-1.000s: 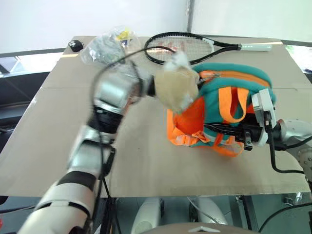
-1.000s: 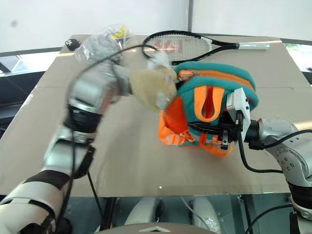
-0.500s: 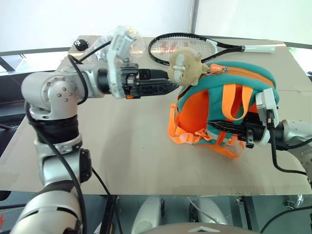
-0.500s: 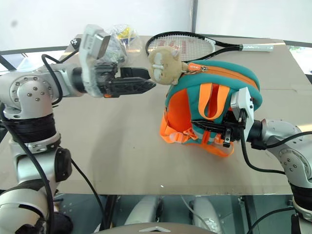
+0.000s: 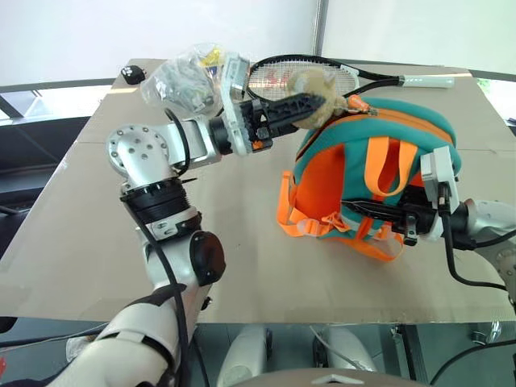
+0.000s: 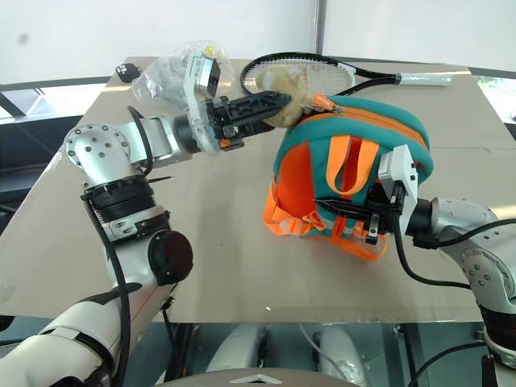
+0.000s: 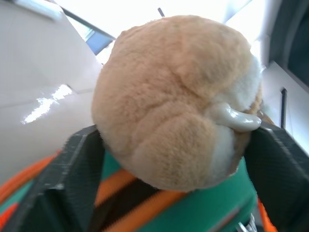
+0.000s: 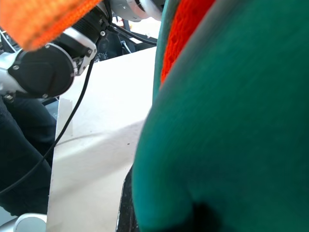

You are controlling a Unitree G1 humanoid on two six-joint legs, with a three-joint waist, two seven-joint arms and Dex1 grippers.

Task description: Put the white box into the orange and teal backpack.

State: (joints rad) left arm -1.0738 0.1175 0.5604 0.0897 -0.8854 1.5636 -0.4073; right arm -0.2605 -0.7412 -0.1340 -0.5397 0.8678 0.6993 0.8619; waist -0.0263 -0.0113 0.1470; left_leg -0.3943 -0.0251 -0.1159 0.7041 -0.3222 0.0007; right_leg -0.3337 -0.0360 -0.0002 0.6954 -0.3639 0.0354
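The orange and teal backpack (image 5: 372,181) stands upright on the cardboard-covered table (image 5: 97,226), right of centre, straps facing the camera. The right gripper (image 5: 379,216) reaches in level from the right, its fingers at the backpack's teal fabric just below the orange handle loop. The left gripper (image 5: 316,102) points across toward the backpack's top; its fingers (image 7: 72,179) stand either side of the tan plush toy (image 7: 176,101) fastened at the zipper, and whether they press on it cannot be told. Behind lie a tennis racket (image 5: 322,72) and a clear plastic bag (image 5: 181,76). The white box cannot be located.
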